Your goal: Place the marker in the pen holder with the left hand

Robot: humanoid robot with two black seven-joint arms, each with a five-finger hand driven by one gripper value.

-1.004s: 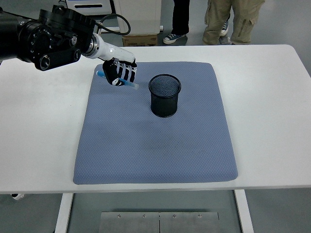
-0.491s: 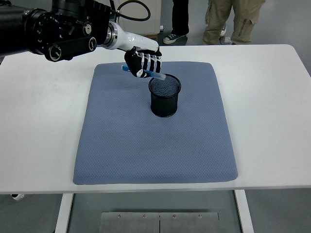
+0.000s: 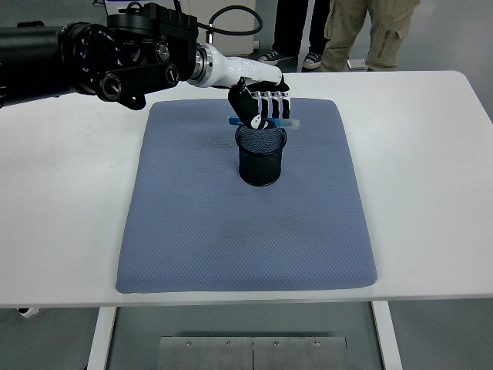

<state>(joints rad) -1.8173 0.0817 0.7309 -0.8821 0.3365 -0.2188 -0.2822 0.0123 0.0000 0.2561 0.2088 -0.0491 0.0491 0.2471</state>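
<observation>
On the white bench (image 3: pixel 431 154), the left hand (image 3: pixel 260 106) grips the blue marker (image 3: pixel 286 123) level above the black mesh pen holder (image 3: pixel 261 152); tilt it upright before releasing.

Background: white table in a grey-floored room.
Beyond the left hand (image 3: pixel 262 106), two persons' legs (image 3: pixel 350 35) stand past the table (image 3: pixel 431 154).

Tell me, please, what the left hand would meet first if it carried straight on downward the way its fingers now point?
Most likely the pen holder: the left hand, shut on the marker, hangs over its open mouth, so the rim or inside comes first. Height above it is hard to judge from this view.
</observation>
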